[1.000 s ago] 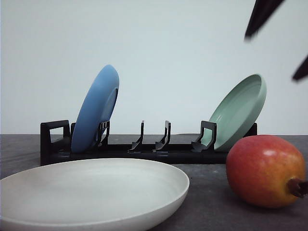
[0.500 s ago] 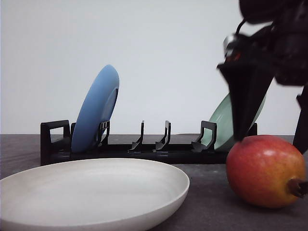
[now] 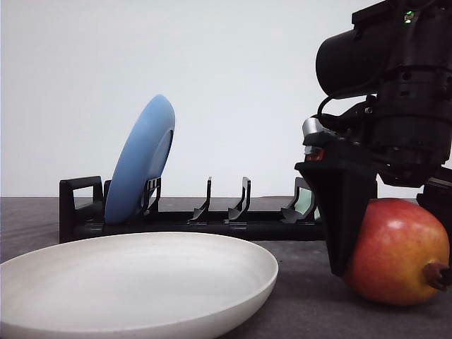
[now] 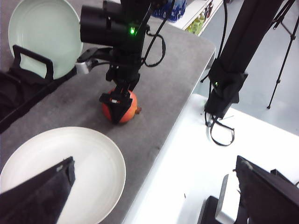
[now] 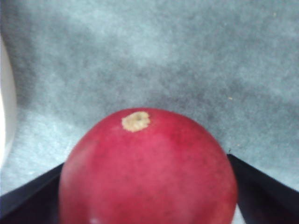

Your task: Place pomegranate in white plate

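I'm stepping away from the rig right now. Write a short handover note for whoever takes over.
Right pincer: lowered around the pomegranate, fingers on either side; whether it has closed on it I cannot tell.
Left pincer: open, holding nothing, above the white plate.
Pomegranate: resting on the grey table, right of the white plate.
White plate: holds nothing yet.
Done: approach to the fruit.
Left: close, lift, carry left, set the fruit in the white plate.

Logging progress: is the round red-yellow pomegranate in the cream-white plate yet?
Not yet. The pomegranate sits on the grey table beside the empty white plate, right gripper straddling it.
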